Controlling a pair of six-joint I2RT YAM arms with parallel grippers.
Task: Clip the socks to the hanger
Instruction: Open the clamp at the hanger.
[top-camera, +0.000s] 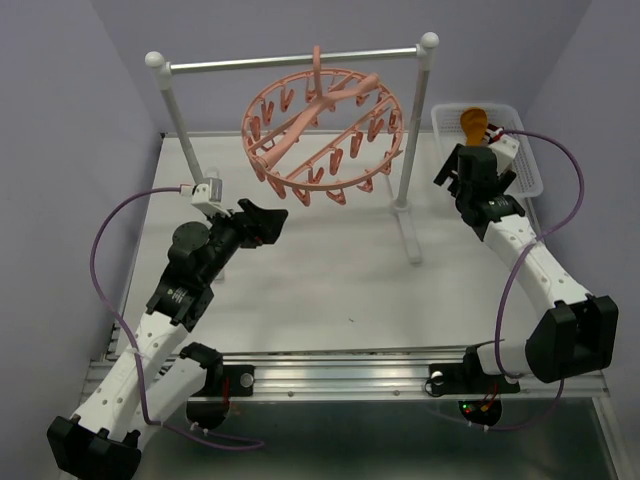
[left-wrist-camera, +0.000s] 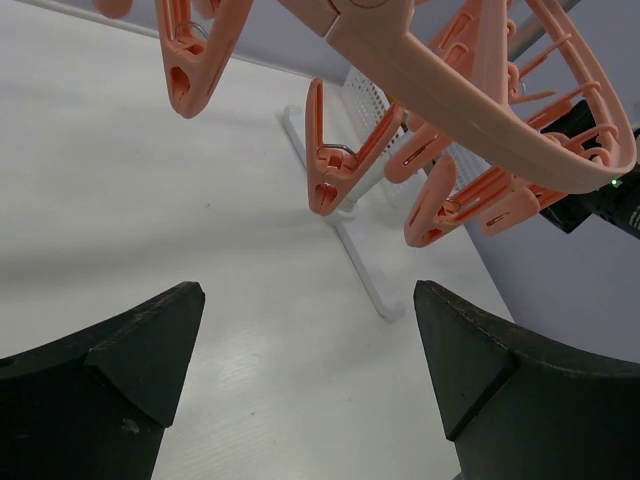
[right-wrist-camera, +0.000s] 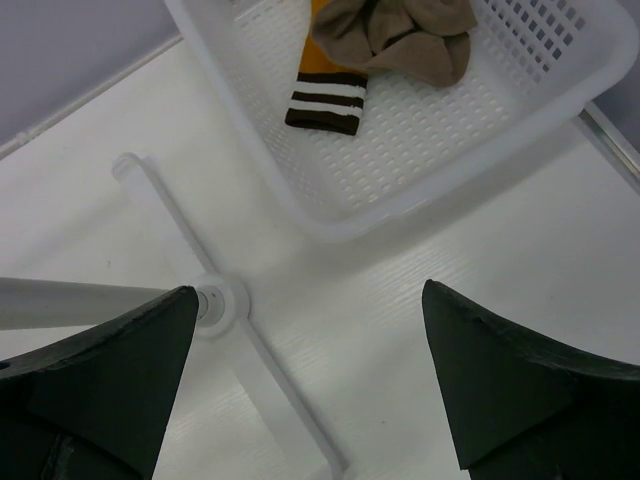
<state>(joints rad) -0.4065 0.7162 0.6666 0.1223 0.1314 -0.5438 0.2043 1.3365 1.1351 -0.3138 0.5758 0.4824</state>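
The salmon-pink hanger (top-camera: 322, 135) hangs by its hook from the metal rail, with many clips dangling; its ring and clips fill the top of the left wrist view (left-wrist-camera: 440, 90). The socks (right-wrist-camera: 385, 45) lie bunched in a white basket (right-wrist-camera: 420, 170): brown fabric, a mustard-orange part and a dark and white striped cuff. In the top view the orange part of the socks (top-camera: 474, 124) shows. My left gripper (top-camera: 268, 222) is open and empty, below the ring's left side (left-wrist-camera: 305, 310). My right gripper (top-camera: 462, 168) is open and empty, just short of the basket (right-wrist-camera: 305, 320).
A white-posted rail stand (top-camera: 296, 60) holds the hanger; its right post and foot (top-camera: 409, 228) stand between the grippers, and show in the right wrist view (right-wrist-camera: 225, 310). The basket (top-camera: 530, 160) sits at the table's far right edge. Purple walls surround the table.
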